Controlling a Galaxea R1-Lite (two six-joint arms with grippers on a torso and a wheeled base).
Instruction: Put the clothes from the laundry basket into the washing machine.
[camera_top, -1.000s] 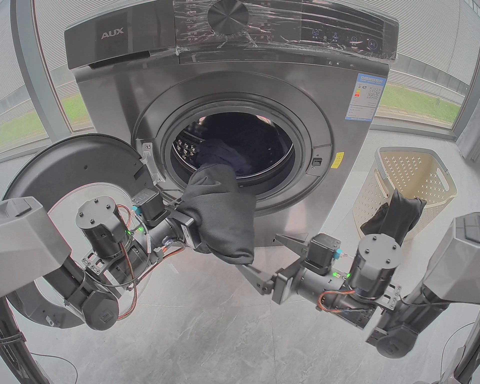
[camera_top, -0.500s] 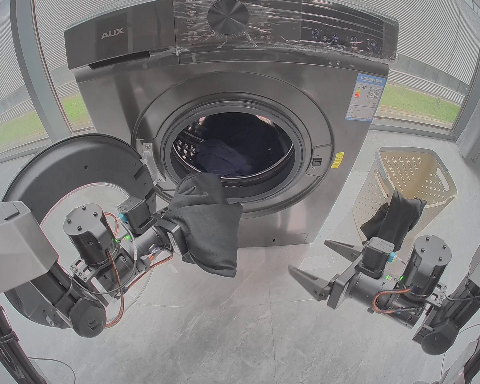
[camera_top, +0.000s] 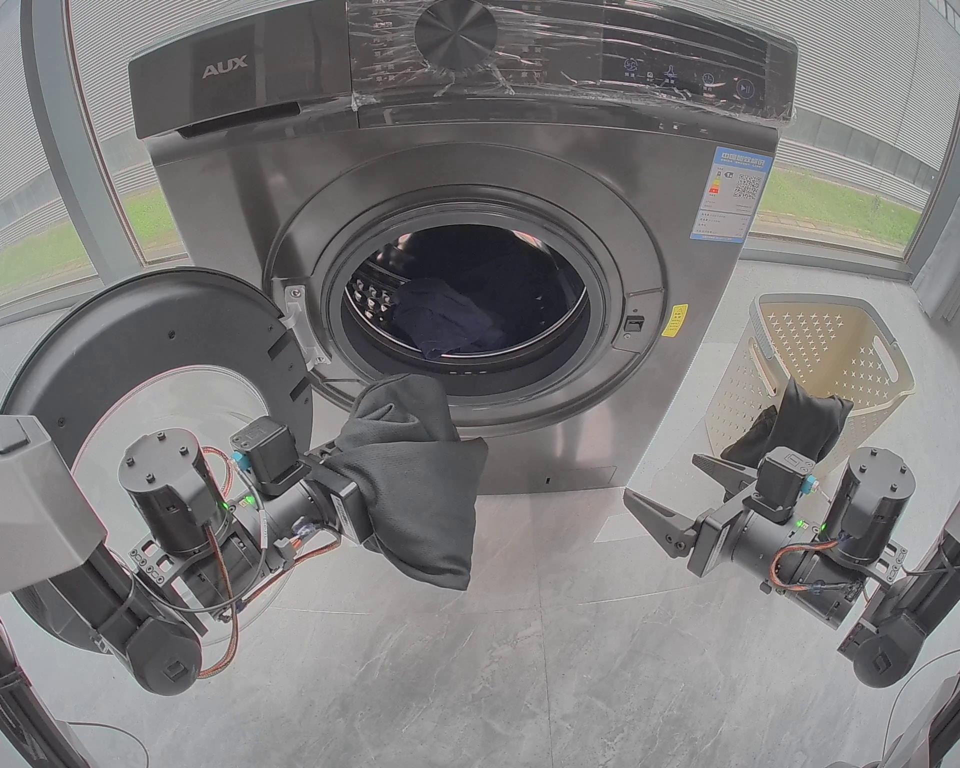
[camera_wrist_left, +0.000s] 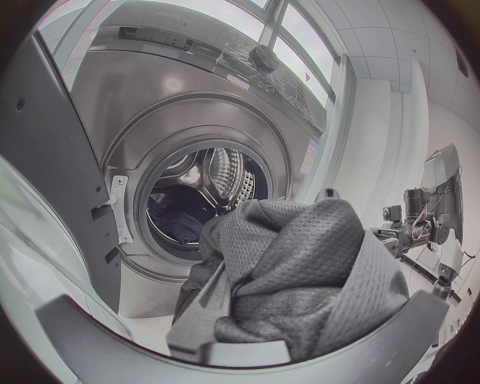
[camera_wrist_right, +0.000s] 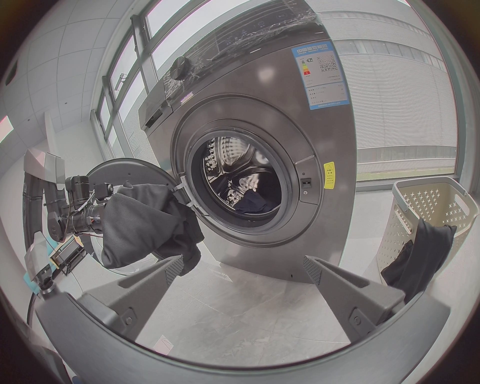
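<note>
My left gripper (camera_top: 388, 487) is shut on a dark grey garment (camera_top: 425, 510), held low in front of the washing machine (camera_top: 600, 190), just below the open drum (camera_top: 470, 290). The cloth (camera_wrist_left: 300, 250) drapes over the fingers and hides them. Dark blue clothes (camera_top: 440, 315) lie inside the drum. My right gripper (camera_top: 668, 482) stands open and holds nothing, above the floor between the machine and the laundry basket (camera_top: 880, 350). A black garment (camera_top: 795, 425) hangs over the basket's near rim. In the right wrist view both fingers (camera_wrist_right: 150, 285) are spread wide, with the basket (camera_wrist_right: 435, 200) beside them.
The machine's round door (camera_top: 150, 340) is swung open on the left, close behind my left arm. Grey tile floor (camera_top: 520, 650) spreads in front of the machine. Windows stand behind the machine and the basket.
My left gripper has drawn back from the drum's mouth, down and to the left, with the grey garment still in it. The right arm has swung right toward the basket.
</note>
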